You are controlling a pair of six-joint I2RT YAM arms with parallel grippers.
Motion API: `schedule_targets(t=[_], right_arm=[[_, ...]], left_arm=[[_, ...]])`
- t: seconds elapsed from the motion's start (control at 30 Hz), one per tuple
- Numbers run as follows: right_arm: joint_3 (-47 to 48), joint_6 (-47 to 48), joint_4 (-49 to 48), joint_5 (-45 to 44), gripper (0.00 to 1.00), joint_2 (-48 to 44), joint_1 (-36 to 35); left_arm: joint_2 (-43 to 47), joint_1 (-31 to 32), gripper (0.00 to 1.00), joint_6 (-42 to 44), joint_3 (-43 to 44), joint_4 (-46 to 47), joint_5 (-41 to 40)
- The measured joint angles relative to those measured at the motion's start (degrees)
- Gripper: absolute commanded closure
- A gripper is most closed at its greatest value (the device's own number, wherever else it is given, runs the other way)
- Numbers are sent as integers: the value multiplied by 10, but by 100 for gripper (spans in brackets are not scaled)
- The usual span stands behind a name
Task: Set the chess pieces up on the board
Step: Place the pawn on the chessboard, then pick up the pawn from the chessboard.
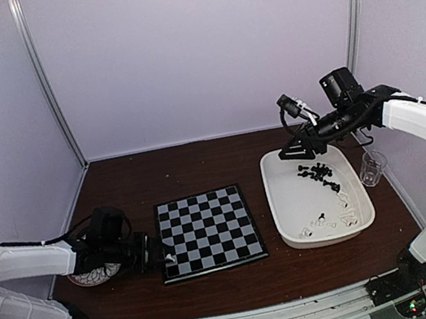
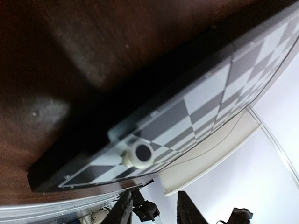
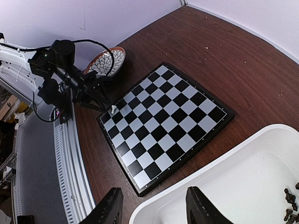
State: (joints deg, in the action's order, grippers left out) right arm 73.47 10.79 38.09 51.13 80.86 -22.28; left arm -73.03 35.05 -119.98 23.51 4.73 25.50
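Board [image 1: 207, 231] lies flat mid-desk [image 1: 198, 166] and is nearly bare: just one white piece [image 2: 140, 154] lying on its side on a sq at its near-left corner. The rest of the chess pieces [image 1: 318, 172] sit in the white tray [image 1: 291, 203] right of the board, black ones heaped toward the far end, a few pale ones + a lone black nearer the front; can't tell types at this res. Left claw [image 2: 156, 210] is low at the board's left edge, fingers spread w/ nothing between them, the white piece just past the tips, not gripped. Right claw [image 3: 154, 207] hangs over the tray's far-left rim, also spread wide, empty. Handling, my read: pieces are tiny hard plastic, v. light & smooth, so they'll prob squirt out or topple if pinched off-centre or too high; stiff enough not to crush. Best hold is across the body approx mid-height, under the head, fingers straight down, so the base stays free to land flat in a sq. The heaped ones touch each other, so go for a loose one at the pile's edge, else neighbours get dragged. Board looks thin & light, may slide on the desk if bumped. Patterned plate [image 1: 93, 276] sits under the left arm, clear cup [image 1: 371, 167] just right of the tray; neither needed.
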Motion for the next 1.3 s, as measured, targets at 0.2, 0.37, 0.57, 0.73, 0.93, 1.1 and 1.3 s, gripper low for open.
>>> schedule_targets(t=[0.2, 0.37, 0.57, 0.73, 0.93, 1.1, 1.3], right_arm=[[0, 3, 2, -1, 50, 0, 0], [0, 12, 4, -2, 51, -1, 0], [0, 27, 10, -2, 52, -1, -2], [0, 30, 12, -2, 52, -3, -5], [-5, 40, 12, -3, 52, -26, -5], [-15, 43, 12, -2, 52, -40, -5], [-19, 43, 12, -3, 52, -43, -5]], left_arm=[[86, -2, 51, 0, 77, -156, -25], [112, -29, 54, 179, 207, -303, -98], [16, -46, 58, 733, 433, -424, -132], [-51, -34, 58, 1116, 466, -496, -162], [-69, -9, 59, 1378, 409, -529, -154], [-96, 3, 64, 1530, 406, -541, -152], [-174, 56, 62, 1623, 404, -549, -203]])
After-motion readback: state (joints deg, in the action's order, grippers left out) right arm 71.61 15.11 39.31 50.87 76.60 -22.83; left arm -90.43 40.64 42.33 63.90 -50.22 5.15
